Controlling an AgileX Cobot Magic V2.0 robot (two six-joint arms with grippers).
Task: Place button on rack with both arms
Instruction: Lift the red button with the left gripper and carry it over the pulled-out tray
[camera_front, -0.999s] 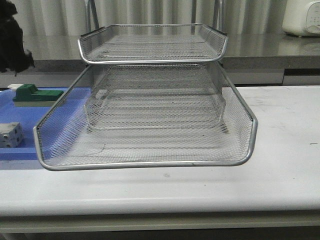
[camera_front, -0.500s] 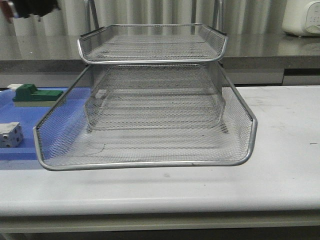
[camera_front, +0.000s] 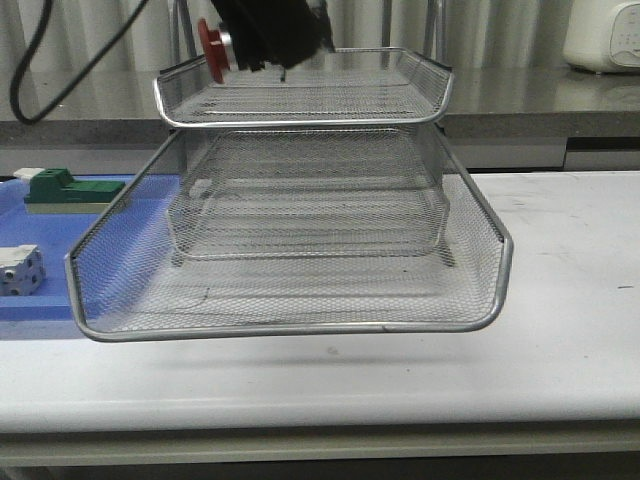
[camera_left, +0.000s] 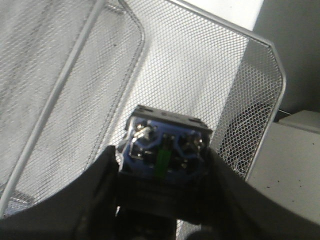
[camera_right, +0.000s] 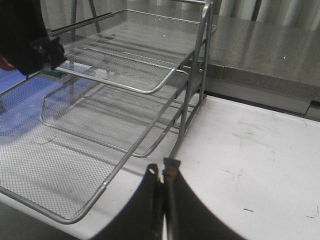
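Note:
The rack (camera_front: 300, 326) stands mid-table, its lowest tray slid out toward me. My left gripper (camera_front: 262, 40) hangs over the left part of the top tray (camera_front: 300, 119), shut on the button (camera_front: 211, 48), whose red head points left just above the tray's left rim. In the left wrist view the button's blue and black rear (camera_left: 165, 147) sits between the fingers (camera_left: 105, 175), with rack mesh (camera_left: 210, 75) below. My right gripper (camera_right: 162, 172) is shut and empty above the white table, to the right of the rack (camera_right: 145, 91). It is outside the front view.
A flat blue tray (camera_front: 40, 295) lies left of the rack and holds a green block (camera_front: 70, 190) and a white cube-like part (camera_front: 20, 270). A grey counter with a white appliance (camera_front: 605, 35) runs behind. White table (camera_front: 570, 300) lies right of the rack.
My left gripper has moved right from the far upper left corner to above the top tray, bringing the button's red head into view. The rack has not moved.

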